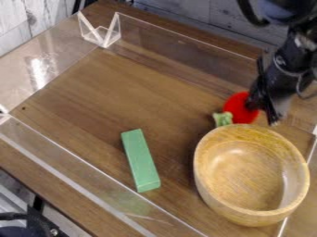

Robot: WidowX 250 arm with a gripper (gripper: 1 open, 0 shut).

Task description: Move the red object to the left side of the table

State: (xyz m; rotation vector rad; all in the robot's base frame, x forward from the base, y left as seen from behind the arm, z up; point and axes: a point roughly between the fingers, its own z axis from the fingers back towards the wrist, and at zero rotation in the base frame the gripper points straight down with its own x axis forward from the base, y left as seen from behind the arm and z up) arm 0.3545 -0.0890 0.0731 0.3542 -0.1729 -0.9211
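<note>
The red object (236,104), a small rounded toy fruit with a light-green stem end (223,118), lies on the dark wood table (136,88) at the right, just beyond the wooden bowl. My black gripper (262,110) has come down onto its right side, and its fingers are shut on the fruit, covering part of it. The fruit still rests on the tabletop.
A large wooden bowl (201,159) stands at the front right, right next to the fruit. A green rectangular block (140,159) lies in the front middle. Low clear acrylic walls (99,30) border the table.
</note>
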